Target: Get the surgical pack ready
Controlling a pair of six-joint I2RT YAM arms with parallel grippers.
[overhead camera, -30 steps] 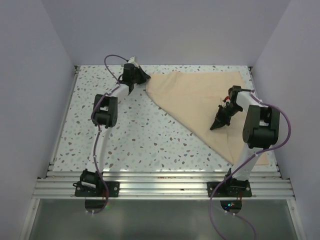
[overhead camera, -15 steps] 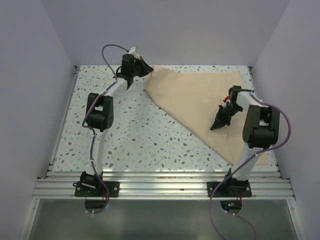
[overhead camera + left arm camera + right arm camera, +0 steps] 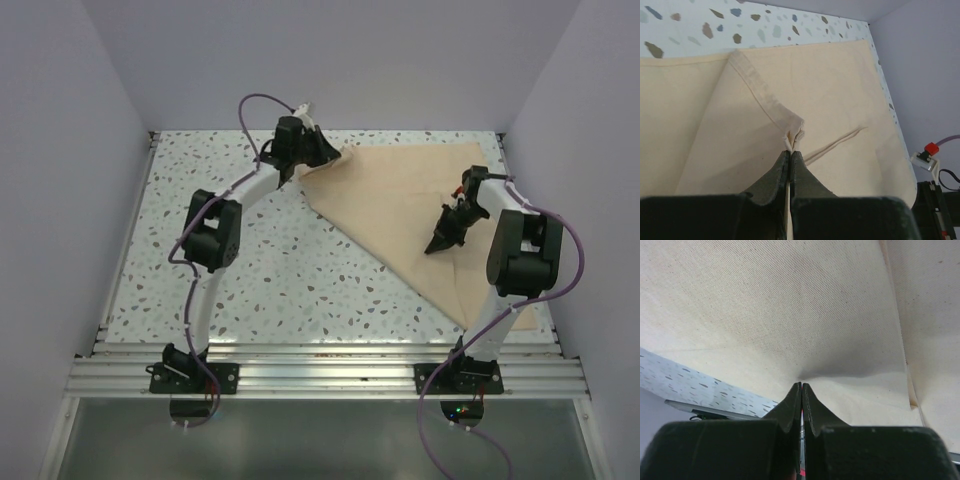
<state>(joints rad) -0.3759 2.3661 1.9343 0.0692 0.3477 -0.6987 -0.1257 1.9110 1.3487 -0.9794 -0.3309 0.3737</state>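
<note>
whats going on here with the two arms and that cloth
Both arms are working a tan cloth sheet folded into a triangle on the speckled table. The left claw is shut on a hemmed corner at the far side. The right claw is shut, tips pressed into a pucker near the diagonal edge.

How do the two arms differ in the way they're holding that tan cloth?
The left arm stretches to the far side of the table; the right arm is bent near its base. The left arm's jaws pinch a folded corner of the cloth; the right arm's jaws pinch a small pucker further in, away from the corners. Both pairs of jaws are shut on the same cloth.
</note>
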